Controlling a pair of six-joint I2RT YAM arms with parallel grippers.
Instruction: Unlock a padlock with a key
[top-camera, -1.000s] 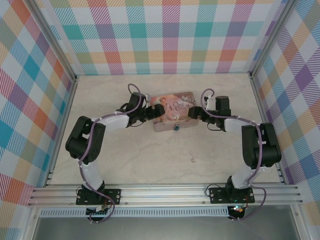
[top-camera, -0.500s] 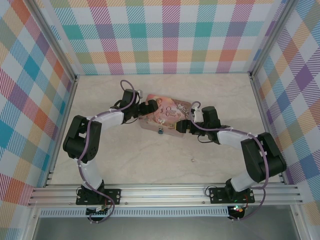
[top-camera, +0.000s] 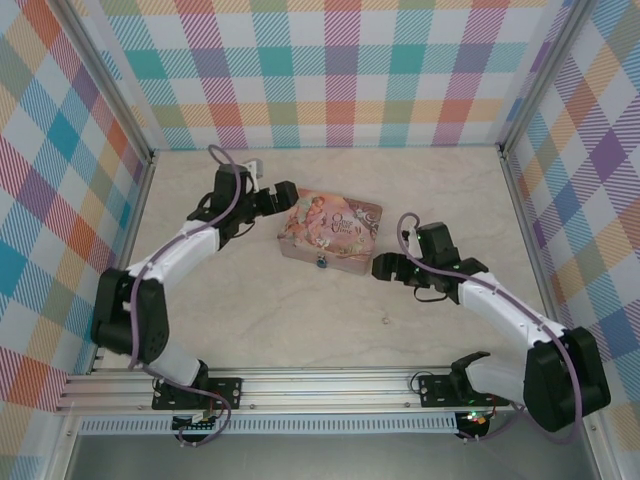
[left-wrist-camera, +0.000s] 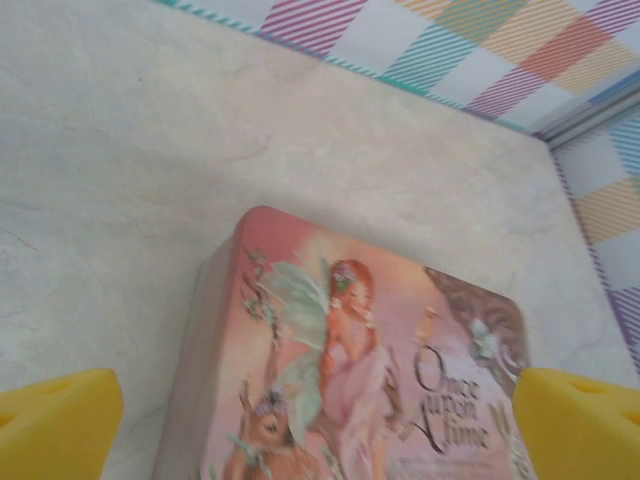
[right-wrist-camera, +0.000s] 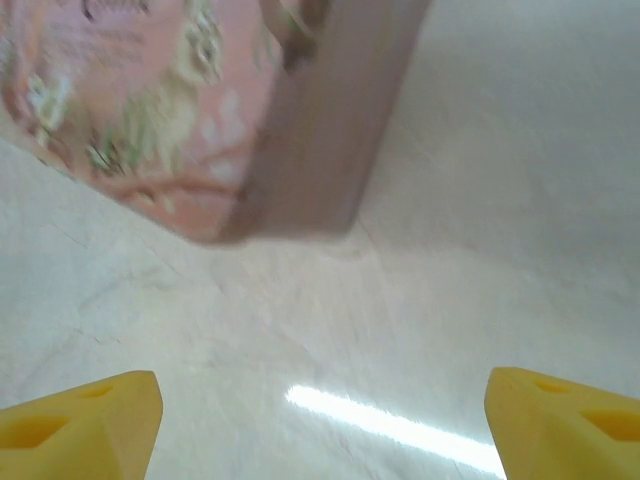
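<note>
The tiny blue padlock (top-camera: 321, 263) hangs at the front edge of the pink illustrated tin (top-camera: 330, 228). On the bare tabletop nearer the arms lies the key (top-camera: 385, 321), a dark speck. My left gripper (top-camera: 288, 197) is just off the tin's left end. Its yellow fingers (left-wrist-camera: 55, 425) stand wide apart with nothing gripped, and the tin's lid (left-wrist-camera: 340, 350) lies ahead of them. My right gripper (top-camera: 377, 267) hovers off the tin's right front corner (right-wrist-camera: 200, 110), open, with bare table between its fingers (right-wrist-camera: 80, 425).
Checked walls and metal rails (top-camera: 300, 385) box in the pale marble table (top-camera: 250, 310). The key lies a little below and in front of the right gripper.
Both grippers have backed off the tin, the left up and to the left, the right down and to the right. The tin has slid left and turned, carrying the padlock with it.
</note>
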